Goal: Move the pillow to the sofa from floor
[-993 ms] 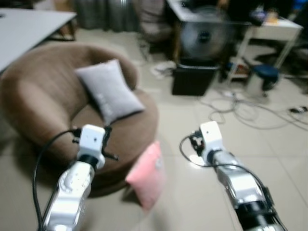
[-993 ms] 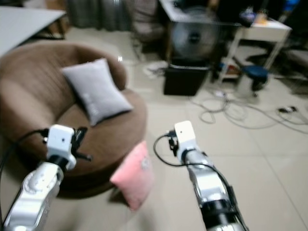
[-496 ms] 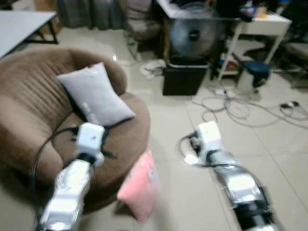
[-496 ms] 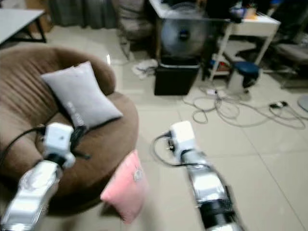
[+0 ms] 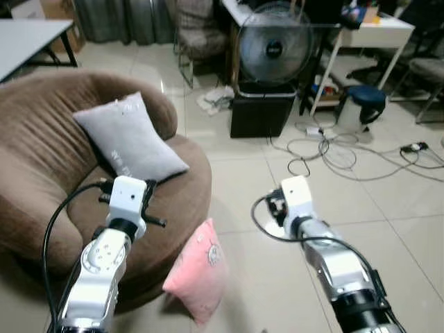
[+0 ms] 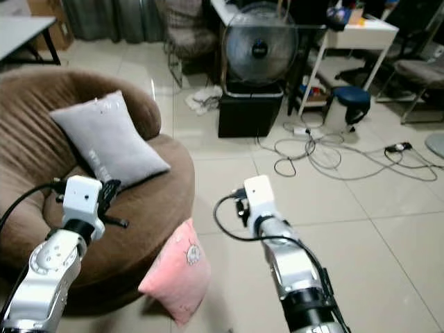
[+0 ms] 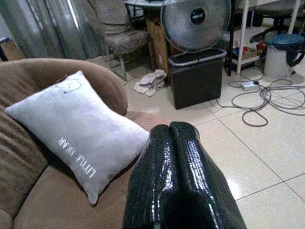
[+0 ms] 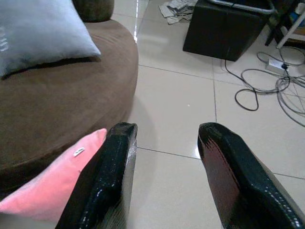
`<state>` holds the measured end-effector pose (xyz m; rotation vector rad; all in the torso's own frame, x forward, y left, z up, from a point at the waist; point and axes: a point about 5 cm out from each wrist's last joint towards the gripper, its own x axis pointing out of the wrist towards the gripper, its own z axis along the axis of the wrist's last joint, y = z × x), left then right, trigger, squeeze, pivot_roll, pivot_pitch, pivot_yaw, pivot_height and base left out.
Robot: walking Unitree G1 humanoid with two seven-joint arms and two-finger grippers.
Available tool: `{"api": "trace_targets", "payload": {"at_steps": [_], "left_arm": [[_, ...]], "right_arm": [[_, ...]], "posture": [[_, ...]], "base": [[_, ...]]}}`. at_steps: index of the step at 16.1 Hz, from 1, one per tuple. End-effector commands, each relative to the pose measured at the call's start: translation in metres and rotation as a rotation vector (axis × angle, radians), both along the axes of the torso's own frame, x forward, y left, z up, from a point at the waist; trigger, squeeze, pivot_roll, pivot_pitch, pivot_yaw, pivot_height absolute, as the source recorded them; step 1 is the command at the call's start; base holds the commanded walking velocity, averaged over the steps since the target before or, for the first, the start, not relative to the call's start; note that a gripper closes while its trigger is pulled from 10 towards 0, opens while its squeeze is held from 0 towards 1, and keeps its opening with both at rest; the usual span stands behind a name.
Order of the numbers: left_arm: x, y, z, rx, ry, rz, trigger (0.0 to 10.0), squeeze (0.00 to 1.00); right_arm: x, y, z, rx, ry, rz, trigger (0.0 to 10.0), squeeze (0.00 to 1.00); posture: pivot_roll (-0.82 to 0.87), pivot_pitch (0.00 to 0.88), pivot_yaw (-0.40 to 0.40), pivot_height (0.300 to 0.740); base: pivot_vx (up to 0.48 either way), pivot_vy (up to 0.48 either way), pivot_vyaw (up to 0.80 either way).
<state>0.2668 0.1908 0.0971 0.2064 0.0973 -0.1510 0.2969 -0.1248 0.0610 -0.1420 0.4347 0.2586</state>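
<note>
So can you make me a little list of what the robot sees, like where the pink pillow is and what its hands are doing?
pink pillow: on the floor, leaning against the sofa's front edge
sofa: round, brown
grey pillow: on the sofa, propped against the backrest
left end effector: fingers shut, holding nothing, raised over the sofa seat
right end effector: fingers open, holding nothing, above the floor beside the pink pillow
behind: fan, cables on the tiles
job: pillow not picked up yet
</note>
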Motion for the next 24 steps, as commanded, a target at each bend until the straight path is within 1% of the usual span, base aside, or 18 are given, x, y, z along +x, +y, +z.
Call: {"api": "trace_targets", "payload": {"at_steps": [1,4,7,11,12,14,17,20,24], "left_arm": [[0.002,0.000,0.001,0.005,0.000,0.001,10.0,0.00],[0.004,-0.001,0.002,0.005,-0.002,-0.005,10.0,0.00],[0.007,-0.002,0.002,0.009,-0.001,-0.021,10.0,0.00],[0.013,-0.004,0.003,-0.001,0.001,-0.030,10.0,0.00],[0.014,-0.005,0.003,-0.001,0.001,-0.031,10.0,0.00],[0.014,-0.006,0.002,-0.010,0.001,-0.027,10.0,0.00],[0.011,-0.001,-0.001,-0.031,0.010,0.016,10.0,0.00],[0.006,0.003,-0.004,0.005,0.022,0.028,10.0,0.00],[0.001,0.007,-0.005,0.007,0.025,0.027,10.0,0.00]], "right_arm": [[0.003,-0.003,0.004,0.001,-0.004,-0.014,10.0,0.00],[0.004,-0.004,0.006,0.000,-0.007,-0.016,10.0,0.00],[-0.001,-0.008,0.004,0.001,-0.002,-0.038,10.0,0.00],[0.001,-0.010,0.006,-0.004,-0.011,-0.051,10.0,0.00],[0.001,-0.011,0.006,-0.005,-0.011,-0.052,10.0,0.00],[0.002,-0.012,0.007,-0.009,-0.019,-0.051,10.0,0.00],[0.005,-0.009,0.007,-0.023,-0.015,-0.018,10.0,0.00],[0.010,-0.005,0.007,-0.038,-0.025,0.015,10.0,0.00],[0.009,-0.003,0.006,-0.033,-0.024,0.022,10.0,0.00]], "posture": [[0.13,0.000,-0.016,0.731],[0.12,0.000,-0.007,0.707],[0.11,0.000,0.004,0.677],[0.08,0.000,0.021,0.632],[0.08,0.000,0.020,0.627],[0.09,0.000,0.011,0.623],[0.11,0.000,-0.014,0.623],[0.12,0.000,-0.027,0.623],[0.14,0.000,-0.033,0.623]], "base": [[0.000,0.000,0.00],[0.000,0.000,0.00],[0.000,0.000,0.00],[0.000,0.000,0.00],[0.000,0.000,0.00],[0.000,0.000,0.00],[0.000,0.000,0.00],[0.000,0.000,0.00],[0.000,0.000,0.00]]}}
